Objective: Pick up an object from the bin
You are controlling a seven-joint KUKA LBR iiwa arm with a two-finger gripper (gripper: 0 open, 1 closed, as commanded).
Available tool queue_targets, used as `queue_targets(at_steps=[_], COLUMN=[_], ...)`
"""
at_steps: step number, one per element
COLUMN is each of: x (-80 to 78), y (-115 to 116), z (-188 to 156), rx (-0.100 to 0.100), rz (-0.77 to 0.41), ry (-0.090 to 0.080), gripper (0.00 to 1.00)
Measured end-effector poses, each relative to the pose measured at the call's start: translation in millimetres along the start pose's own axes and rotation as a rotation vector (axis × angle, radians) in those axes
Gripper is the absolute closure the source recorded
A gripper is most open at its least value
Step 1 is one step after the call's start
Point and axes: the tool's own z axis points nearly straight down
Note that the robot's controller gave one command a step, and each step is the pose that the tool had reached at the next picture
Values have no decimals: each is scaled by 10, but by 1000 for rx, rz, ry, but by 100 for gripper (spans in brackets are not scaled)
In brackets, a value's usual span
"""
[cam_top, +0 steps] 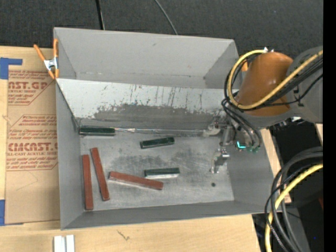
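Grey metal bin (67,156): is holding six slim bars, all lying flat on its scuffed floor.
Nearest bar to the gripper: a dark green flat bar (161,170) is lying mid-floor, to the left of the gripper and apart from it, with a pale silvery strip (160,176) running just beside its near edge.
Second dark green flat bar (157,142): is lying further back at the middle of the floor, slightly tilted.
Third dark green flat bar (97,132): is lying along the foot of the back wall, at the left.
Reddish-brown flat bar (135,180): is lying slantwise near the front, its right end coming close to the silvery strip.
Pair of reddish-brown flat bars (93,177): are lying side by side at the left wall, pointing front to back, the right one leaning slightly.
Two-finger gripper (218,164): is hanging low over bare floor at the right of the bin, with no bar beneath it; whether it is spread or pressed together cannot be told.
Orange wrist cover (265,83): is sitting above the bin's right wall, looped by yellow and black cables.
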Motion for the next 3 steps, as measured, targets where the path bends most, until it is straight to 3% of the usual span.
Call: queue_targets(at_steps=[1, 2, 3], x=[-19, 29, -178], y=[2, 333, 719], z=[-46, 391, 712], rx=[1, 1, 5], rz=[-1, 56, -391], ry=[-8, -15, -19], gripper=[0, 0, 100])
